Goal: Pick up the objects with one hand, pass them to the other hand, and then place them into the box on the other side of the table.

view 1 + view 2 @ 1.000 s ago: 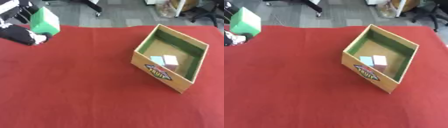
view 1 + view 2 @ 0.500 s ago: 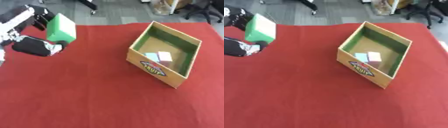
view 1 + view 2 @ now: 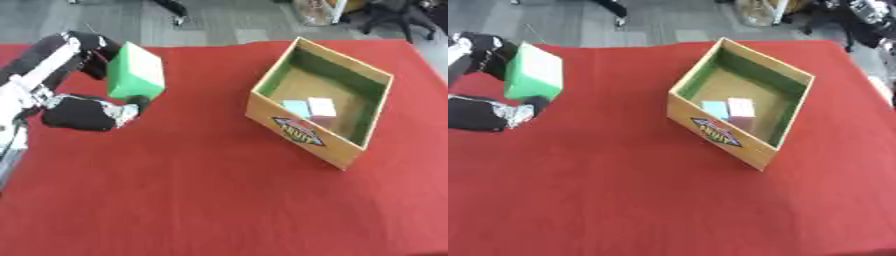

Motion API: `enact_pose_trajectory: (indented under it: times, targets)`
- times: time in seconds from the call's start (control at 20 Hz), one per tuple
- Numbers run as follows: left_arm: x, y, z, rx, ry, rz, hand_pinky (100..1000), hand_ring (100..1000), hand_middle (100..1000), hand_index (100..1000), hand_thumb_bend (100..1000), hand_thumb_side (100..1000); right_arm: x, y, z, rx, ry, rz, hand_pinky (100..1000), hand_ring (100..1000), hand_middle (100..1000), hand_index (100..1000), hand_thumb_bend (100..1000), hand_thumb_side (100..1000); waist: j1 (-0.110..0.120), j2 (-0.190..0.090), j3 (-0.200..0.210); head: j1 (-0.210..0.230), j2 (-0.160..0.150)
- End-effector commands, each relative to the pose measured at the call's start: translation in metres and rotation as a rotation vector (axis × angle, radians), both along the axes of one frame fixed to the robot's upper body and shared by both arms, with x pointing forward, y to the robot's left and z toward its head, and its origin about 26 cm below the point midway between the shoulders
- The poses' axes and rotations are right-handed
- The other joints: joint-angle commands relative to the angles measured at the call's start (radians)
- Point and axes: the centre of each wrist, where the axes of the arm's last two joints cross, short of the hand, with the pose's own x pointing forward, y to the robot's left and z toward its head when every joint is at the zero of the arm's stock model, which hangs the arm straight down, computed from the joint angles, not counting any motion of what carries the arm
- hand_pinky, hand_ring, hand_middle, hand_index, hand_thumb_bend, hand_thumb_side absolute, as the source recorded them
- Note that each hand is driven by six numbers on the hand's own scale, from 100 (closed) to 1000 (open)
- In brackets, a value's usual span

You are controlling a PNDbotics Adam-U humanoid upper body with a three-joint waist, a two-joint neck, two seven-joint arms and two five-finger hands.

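Left hand [image 3: 87,112] at the left side of the red table [image 3: 201,200], fingers curled up round the lower edge of a green block [image 3: 135,71], which is held tilted above the cloth and clear of it; the arm runs in from the left edge of the view. Behind the block another black finger of the same hand touches its upper left corner. The box [image 3: 319,102], wooden with a green lining and a printed label on its near wall, stands askew on the right half of the table, well apart from the block, its top open. Inside, against the near wall, lie a pale blue block [image 3: 296,108] and a pink one [image 3: 322,107], side by side and touching. Between block and box the cloth is bare; the whole near half of the table is open. The table's far edge meets grey floor just behind the box.
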Motion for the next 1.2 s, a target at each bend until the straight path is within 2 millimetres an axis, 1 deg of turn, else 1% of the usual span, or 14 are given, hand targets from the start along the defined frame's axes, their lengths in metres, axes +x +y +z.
enact_pose_trajectory:
  times: [0.05, 0.25, 0.3, 0.35, 0.55, 0.7, 1.2]
  targets:
    - [-0.002, -0.012, 0.000, -0.021, -0.035, -0.036, 704, 609, 579, 505, 100, 162, 0.001, 0.001, 0.009, -0.132, -0.109, 0.068, 904, 1000, 887, 1000, 100, 470, -0.002, -0.024, 0.005, -0.017, 0.004]
    - [-0.002, -0.025, -0.005, -0.054, -0.049, -0.065, 699, 602, 573, 504, 100, 169, 0.006, 0.005, 0.006, -0.161, -0.096, 0.082, 904, 1000, 889, 1000, 100, 470, -0.004, -0.024, 0.028, -0.033, 0.004]
    - [-0.002, -0.028, -0.007, -0.062, -0.049, -0.070, 696, 599, 572, 504, 100, 152, 0.007, 0.007, 0.005, -0.168, -0.094, 0.084, 904, 1000, 888, 1000, 100, 424, -0.004, -0.023, 0.036, -0.039, 0.005]
    - [-0.001, -0.031, -0.009, -0.071, -0.050, -0.073, 694, 597, 569, 504, 100, 177, 0.008, 0.008, 0.005, -0.174, -0.092, 0.086, 904, 1000, 890, 1000, 100, 470, -0.005, -0.023, 0.042, -0.044, 0.005]
    - [0.002, -0.043, -0.016, -0.107, -0.059, -0.082, 686, 589, 563, 503, 100, 191, 0.013, 0.017, 0.000, -0.204, -0.085, 0.093, 905, 1000, 892, 1000, 100, 470, -0.009, -0.022, 0.064, -0.070, 0.009]
    - [0.004, -0.050, -0.022, -0.128, -0.065, -0.084, 682, 583, 558, 503, 100, 198, 0.016, 0.021, -0.003, -0.223, -0.081, 0.095, 906, 1000, 892, 1000, 100, 465, -0.012, -0.022, 0.070, -0.087, 0.015]
    - [0.011, -0.079, -0.041, -0.154, -0.070, -0.124, 676, 574, 548, 501, 100, 215, 0.025, 0.033, -0.014, -0.284, -0.100, 0.097, 908, 1000, 897, 1000, 100, 428, -0.028, -0.019, 0.088, -0.118, 0.021]
